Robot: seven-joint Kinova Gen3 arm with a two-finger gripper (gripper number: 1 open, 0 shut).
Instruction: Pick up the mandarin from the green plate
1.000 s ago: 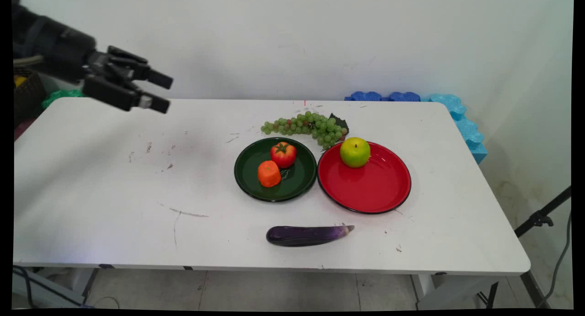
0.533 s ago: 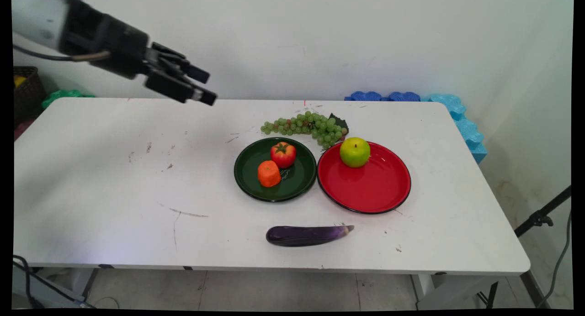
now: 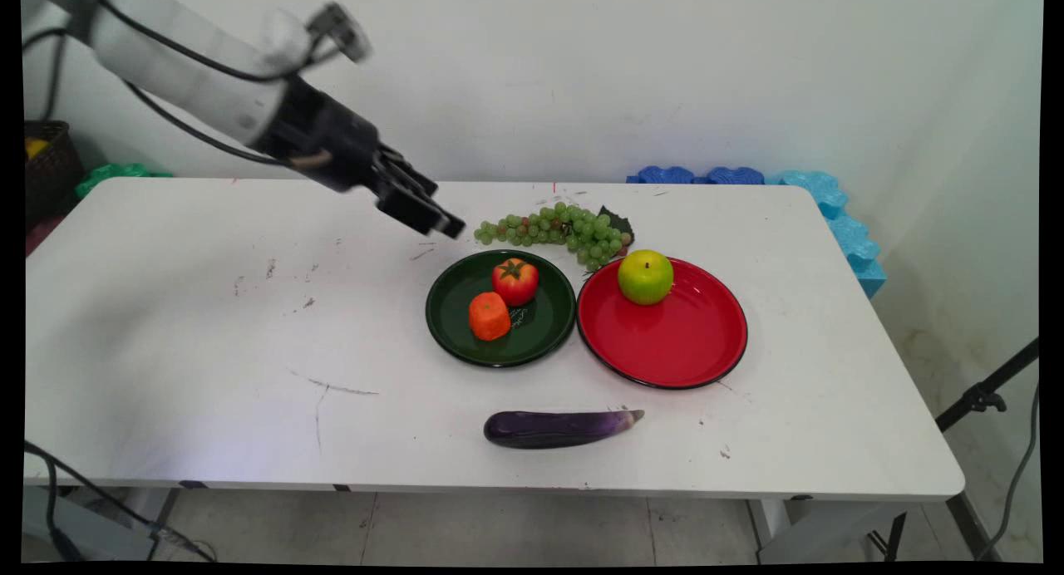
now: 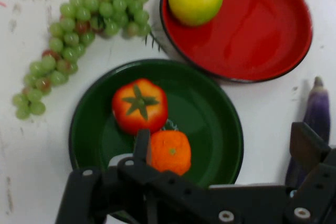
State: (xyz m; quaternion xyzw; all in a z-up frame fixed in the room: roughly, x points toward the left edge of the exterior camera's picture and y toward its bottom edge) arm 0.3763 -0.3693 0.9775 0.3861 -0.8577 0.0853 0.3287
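My black gripper hangs open and empty above the table, just left of the grape bunch and up-left of the green plate. In the hand view the gripper looks down on the green plate, which holds a red tomato and an orange mandarin. One finger overlaps the mandarin in the picture. The tomato and the mandarin sit side by side on that plate. The grapes lie on the bare table beside it.
A red plate right of the green one carries a green apple. A purple eggplant lies near the table's front edge. Blue foam pieces lie at the back right corner. A tripod leg stands off the right side.
The arm has swung from the far left across to the right and lower, bringing the open gripper close to the grapes and green plate. Nothing on the table moved.
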